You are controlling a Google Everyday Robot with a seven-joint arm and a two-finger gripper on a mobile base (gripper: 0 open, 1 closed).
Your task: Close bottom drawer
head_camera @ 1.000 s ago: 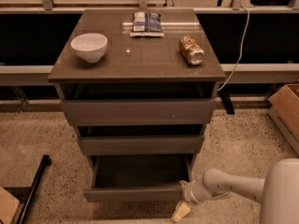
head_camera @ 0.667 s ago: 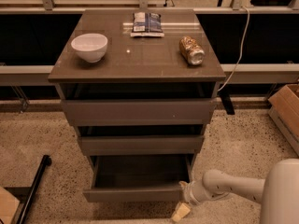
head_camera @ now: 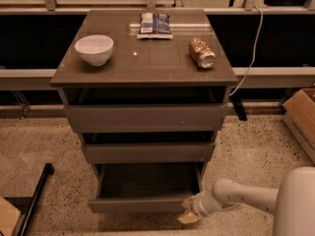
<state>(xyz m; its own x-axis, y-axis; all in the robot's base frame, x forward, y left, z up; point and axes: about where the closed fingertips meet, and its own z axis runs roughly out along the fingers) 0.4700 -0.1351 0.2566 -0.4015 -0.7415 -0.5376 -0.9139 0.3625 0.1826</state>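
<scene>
down below bowl (head_camera: 94, 49) and can (head_camera: 202, 52), gripper (head_camera: 189, 213) sits beside the open bottom drawer (head_camera: 140, 205).

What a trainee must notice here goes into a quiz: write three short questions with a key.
1. True or false: the bottom drawer is fully shut.
2. Where is the tool? A: by that drawer's front corner, on the picture's right. B: inside that drawer. C: inside the middle drawer.
3. Fill in: on the cabinet top, the can lies on its side, across from the white ____.
Key: 1 false, it stands pulled out. 2 A. 3 bowl.
</scene>
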